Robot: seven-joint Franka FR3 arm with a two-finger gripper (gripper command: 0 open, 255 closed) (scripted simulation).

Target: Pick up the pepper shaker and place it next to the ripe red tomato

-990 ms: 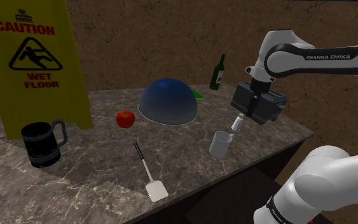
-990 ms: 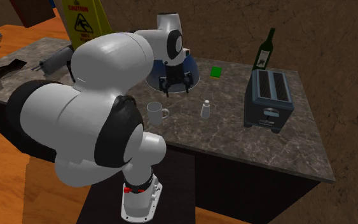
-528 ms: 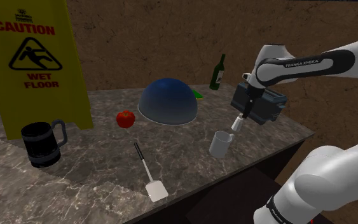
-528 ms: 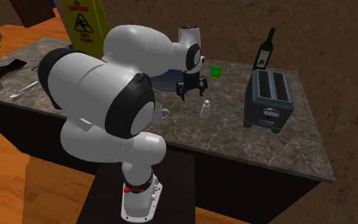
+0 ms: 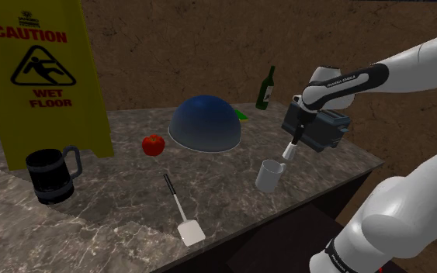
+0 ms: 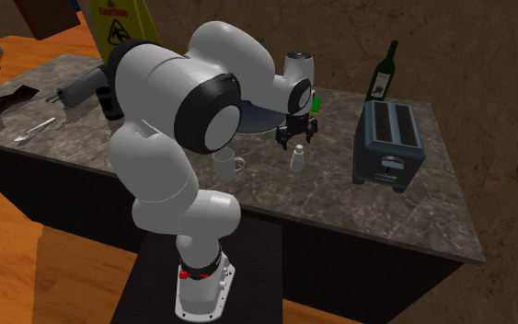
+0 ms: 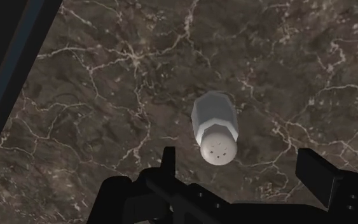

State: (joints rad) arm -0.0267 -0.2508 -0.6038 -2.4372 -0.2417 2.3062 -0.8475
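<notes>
Tool (image 7: 241,162) open wide over upright pepper shaker (image 7: 217,127), gripping nothing. White mug (image 5: 269,175) standing at shaker's seven o'clock, shoulder view.

I see desk (image 7: 107,95): dark stone, white veins, smooth, bit shiny. Little pepper shaker (image 7: 216,124): plain white, smooth, dull. My tool (image 7: 240,158): black, dull. My arm (image 6: 201,83): white, shiny.

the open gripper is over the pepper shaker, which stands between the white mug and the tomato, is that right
Not quite. The open gripper is over the pepper shaker, but the shaker stands between the white mug and the toaster, not the tomato, as the second exterior view shows.
</notes>
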